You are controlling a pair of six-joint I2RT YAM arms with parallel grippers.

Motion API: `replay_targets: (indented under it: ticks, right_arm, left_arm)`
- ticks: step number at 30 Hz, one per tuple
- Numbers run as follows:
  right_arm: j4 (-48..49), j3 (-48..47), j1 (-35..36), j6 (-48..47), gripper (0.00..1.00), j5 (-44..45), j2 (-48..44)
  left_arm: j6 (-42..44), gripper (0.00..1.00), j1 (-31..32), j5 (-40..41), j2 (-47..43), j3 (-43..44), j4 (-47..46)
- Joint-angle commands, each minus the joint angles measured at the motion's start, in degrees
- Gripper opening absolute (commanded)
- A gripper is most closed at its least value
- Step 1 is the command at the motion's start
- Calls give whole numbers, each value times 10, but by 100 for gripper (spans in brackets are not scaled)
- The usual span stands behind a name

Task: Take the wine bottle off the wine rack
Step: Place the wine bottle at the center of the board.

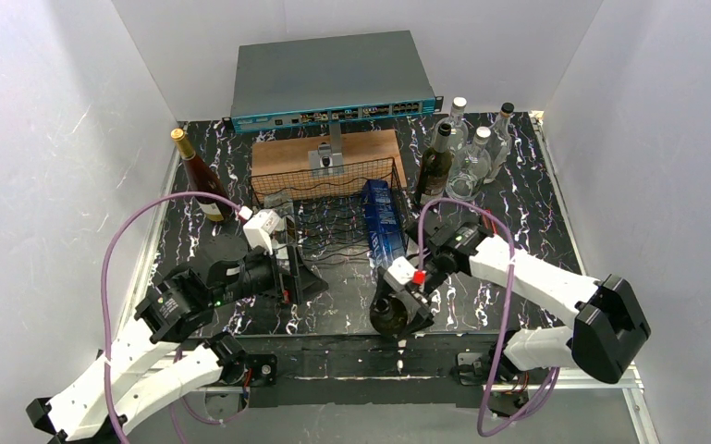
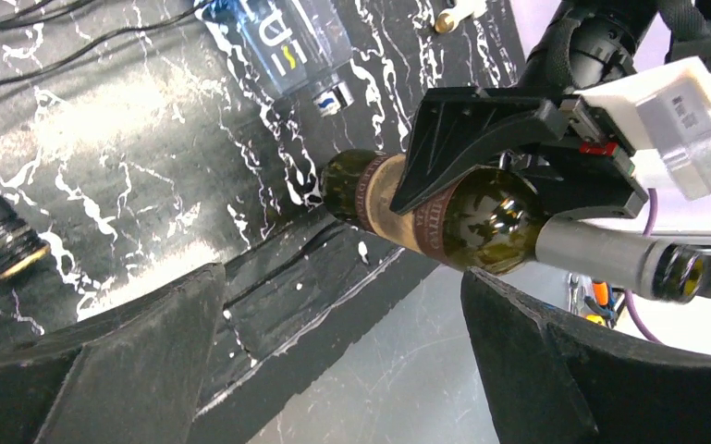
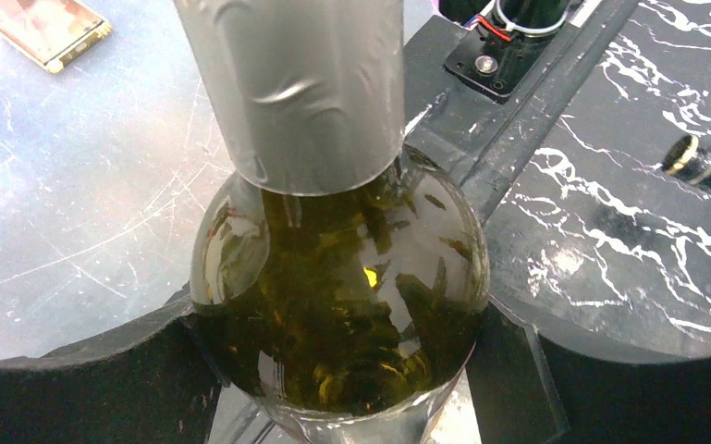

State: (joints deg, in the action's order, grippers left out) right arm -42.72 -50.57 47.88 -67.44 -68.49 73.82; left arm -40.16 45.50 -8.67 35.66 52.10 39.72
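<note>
The wine bottle (image 1: 391, 314), dark green glass with a grey foil neck and a brown label, is tilted, neck up, over the table's near edge, off the wine rack (image 1: 333, 199). My right gripper (image 1: 405, 289) is shut on it, one finger on each side of its shoulder (image 3: 342, 305). The left wrist view shows the same bottle (image 2: 467, 222) in that black gripper, neck pointing right. My left gripper (image 1: 301, 277) stands open and empty to the left of the bottle, just in front of the rack. A blue bottle (image 1: 384, 222) lies on the rack's right side.
Several upright bottles (image 1: 467, 153) stand at the back right. A brown bottle with a gold cap (image 1: 199, 176) stands at the back left. Behind the rack are a wooden board (image 1: 324, 153) and a grey network switch (image 1: 333, 79). White walls close in both sides.
</note>
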Motion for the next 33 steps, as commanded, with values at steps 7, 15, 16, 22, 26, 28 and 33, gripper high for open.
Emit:
replay_targets:
  ticks: [7,15,16,22,26,28,33]
  right_arm:
    - [-232,-50,-154,-184,28,-95,-69]
    - [-236,-54,-264,-155,27,-99,-97]
    - [-232,-54,-276,-148,27,-100,-98]
    - [-221,-69,-369,-126,28,-117,-85]
    - [-216,-84,-429,-123,28,-126,-60]
    - [-215,-94,-469,-132,28,-132,-41]
    - [-231,-124,-523,-177,29,-138,10]
  left_arm:
    - [7,98,-3,-6,-26,-65,-116]
    - [-17,98,-2,15,-23,-76,-139]
    - [-27,98,-3,21,-26,-82,-145]
    - [-41,98,-3,-2,-40,-140,-253]
    - [-29,98,-3,-4,-39,-164,-287]
    - [-22,98,-3,-4,-37,-168,-294]
    - [-6,98,-2,1,-37,-179,-315]
